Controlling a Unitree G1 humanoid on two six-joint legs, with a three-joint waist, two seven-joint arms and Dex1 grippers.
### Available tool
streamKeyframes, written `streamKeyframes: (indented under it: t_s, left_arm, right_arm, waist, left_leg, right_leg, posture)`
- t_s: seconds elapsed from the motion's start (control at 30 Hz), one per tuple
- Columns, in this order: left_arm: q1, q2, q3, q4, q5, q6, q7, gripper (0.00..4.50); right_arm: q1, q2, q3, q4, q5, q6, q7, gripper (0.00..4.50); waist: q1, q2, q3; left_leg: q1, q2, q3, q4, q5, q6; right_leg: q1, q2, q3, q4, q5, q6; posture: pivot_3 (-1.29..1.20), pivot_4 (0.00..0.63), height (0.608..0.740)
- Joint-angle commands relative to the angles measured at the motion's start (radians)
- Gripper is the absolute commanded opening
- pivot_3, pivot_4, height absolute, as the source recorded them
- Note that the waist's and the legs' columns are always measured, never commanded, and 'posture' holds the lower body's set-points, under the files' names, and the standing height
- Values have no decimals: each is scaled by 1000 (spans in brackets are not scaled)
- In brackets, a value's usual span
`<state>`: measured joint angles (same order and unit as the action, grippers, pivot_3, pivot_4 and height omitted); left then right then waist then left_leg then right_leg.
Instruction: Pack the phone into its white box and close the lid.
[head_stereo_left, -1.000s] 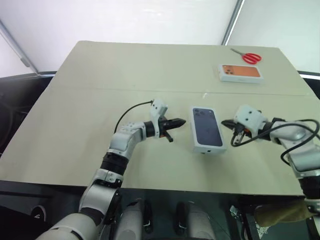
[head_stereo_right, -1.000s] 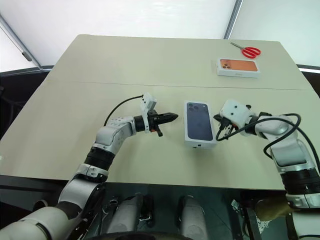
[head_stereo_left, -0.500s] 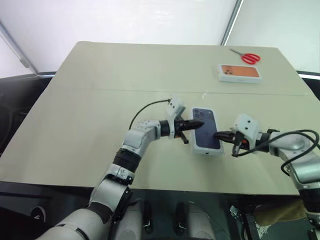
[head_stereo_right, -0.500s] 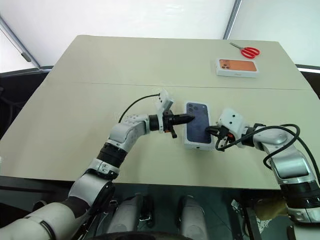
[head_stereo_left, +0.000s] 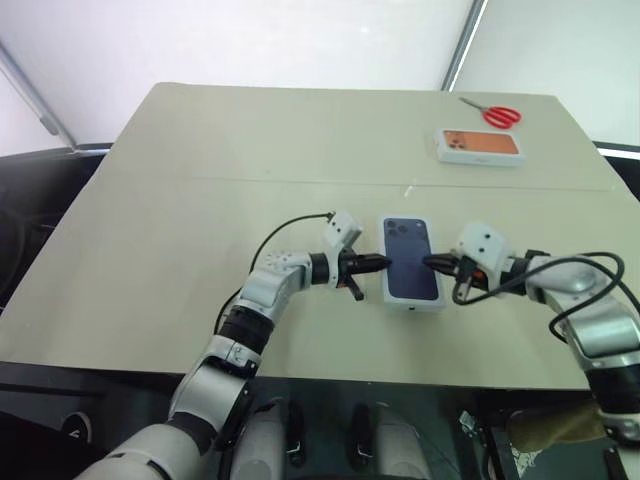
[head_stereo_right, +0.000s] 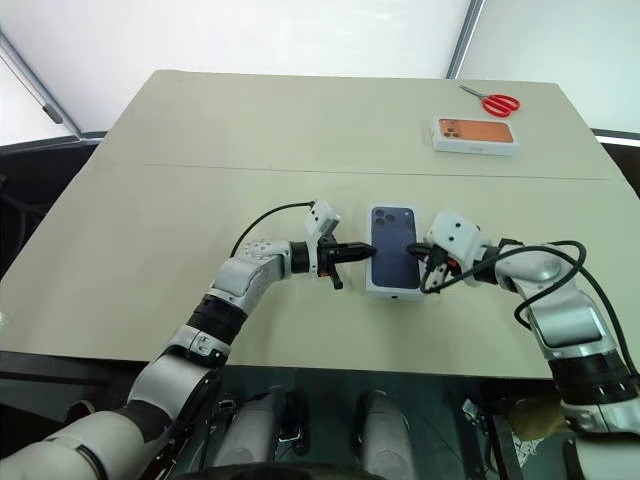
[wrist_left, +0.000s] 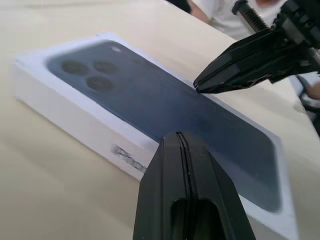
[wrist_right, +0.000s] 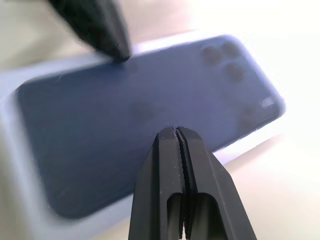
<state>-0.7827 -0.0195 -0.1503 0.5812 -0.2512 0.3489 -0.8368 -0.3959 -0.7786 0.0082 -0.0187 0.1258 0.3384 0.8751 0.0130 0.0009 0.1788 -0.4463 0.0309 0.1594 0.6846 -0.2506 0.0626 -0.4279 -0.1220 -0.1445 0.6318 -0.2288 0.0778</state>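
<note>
Both claws, left claw (head_stereo_left: 378, 263) and right claw (head_stereo_left: 432, 263), pinched closed, press on the lid (head_stereo_left: 411, 259) near the table's (head_stereo_left: 200, 180) front edge, likely seating it.

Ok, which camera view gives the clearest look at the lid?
The left wrist view: the lid shows its pictured top and lettered side wall. The right wrist view has only its top, partly washed out. Both eye views show it whole but small, between both grippers.
</note>
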Motion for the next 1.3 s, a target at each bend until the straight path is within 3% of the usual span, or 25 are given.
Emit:
streamKeyframes:
  t_s: [0.03, 0.23, 0.37, 0.57, 0.67, 0.77, 1.0, 1.3]
  left_arm:
    - [-116, -28, 55, 102, 2, -105, 49, 0]
    - [-245, -62, 70, 379, 59, -255, 79, 0]
    - [-258, -72, 32, 504, 139, -302, 95, 0]
    - [-238, -65, 32, 515, 166, -344, 25, 0]
    - [-235, -50, 68, 479, 129, -318, -28, 0]
    - [-221, -18, 98, 392, 91, -276, -80, 837]
    - [-66, 204, 110, -24, 33, -97, -210, 4335]
    - [227, 512, 240, -405, -98, 82, -249, 4429]
  right_arm:
    - [-96, 28, 4, 86, -49, -56, -64, 58]
    - [-198, 91, 68, 278, -125, -106, -115, 58]
    - [-182, 100, 115, 336, -176, -125, -119, 58]
    - [-158, 105, 92, 302, -153, -116, -101, 58]
    - [-160, 121, 29, 265, -43, -8, -54, 58]
    - [-146, 120, -25, 193, 48, 63, -10, 903]
    - [-46, 60, -126, 56, 164, 70, 64, 4393]
    - [124, -51, -234, -58, 261, 66, 167, 4459]
  waist:
    - [0, 0, 0]
    - [-4, 0, 0]
    - [-6, 0, 0]
    - [-5, 0, -1]
    - [-5, 0, -1]
    - [-8, 0, -1]
    - [-27, 1, 0]
    - [-23, 1, 0]
  left_leg:
    - [0, 0, 0, 0, 0, 0]
    - [1, -1, 1, 0, 0, 0]
    - [1, -1, 2, 0, 0, 0]
    - [3, 0, 1, 0, 0, 0]
    - [3, 0, 1, 0, 0, 0]
    - [2, 0, 1, 0, 0, 0]
    - [1, 0, 1, -1, 0, 0]
    - [2, 1, 1, -1, 0, -1]
  right_leg:
    - [0, 0, 0, 0, 0, 0]
    - [1, 2, -1, 0, 0, 0]
    - [1, 3, -1, 0, 0, 1]
    - [3, 2, -1, 0, 0, 0]
    - [3, 1, -1, 0, 0, 0]
    - [2, 1, -1, 0, 0, 0]
    - [1, 1, -1, 1, 0, 0]
    - [1, 1, 1, 0, 0, 0]
  posture:
    - [0, 150, 738]
    - [0, 150, 738]
    - [0, 150, 738]
    - [0, 150, 738]
    - [0, 150, 738]
    - [0, 150, 738]
    - [0, 150, 738]
    - [0, 150, 738]
